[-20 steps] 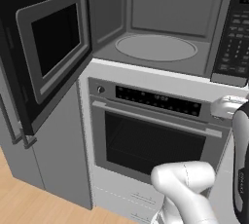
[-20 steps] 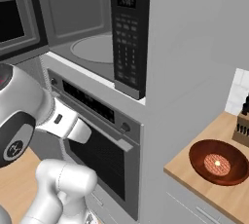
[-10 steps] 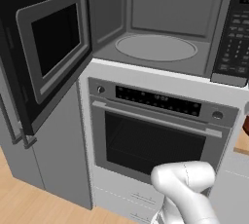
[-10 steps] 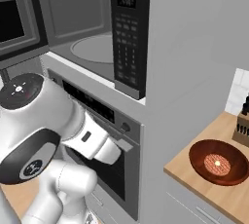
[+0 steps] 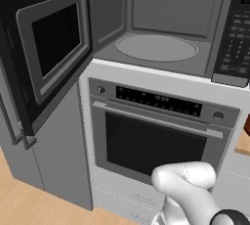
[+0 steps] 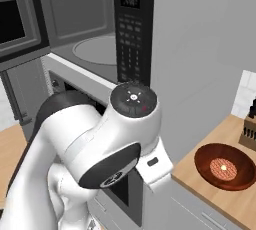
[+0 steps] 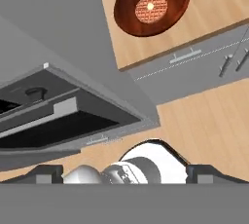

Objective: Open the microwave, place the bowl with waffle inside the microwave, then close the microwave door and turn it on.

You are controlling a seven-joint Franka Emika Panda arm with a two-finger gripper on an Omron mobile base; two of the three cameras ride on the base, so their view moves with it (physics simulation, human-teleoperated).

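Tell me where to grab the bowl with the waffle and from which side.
Grip the bowl by its rim, coming straight down from above with the open pincer. It sits flat on the wooden counter, wide and shallow, so only the thin raised rim fits between the fingers. Take the rim's near edge, away from the waffle in the middle.

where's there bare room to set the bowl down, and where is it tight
The microwave cavity is bare: the turntable holds nothing, and the microwave door is swung wide. The wooden counter is bare left of the bowl; it is tighter by the knife block.
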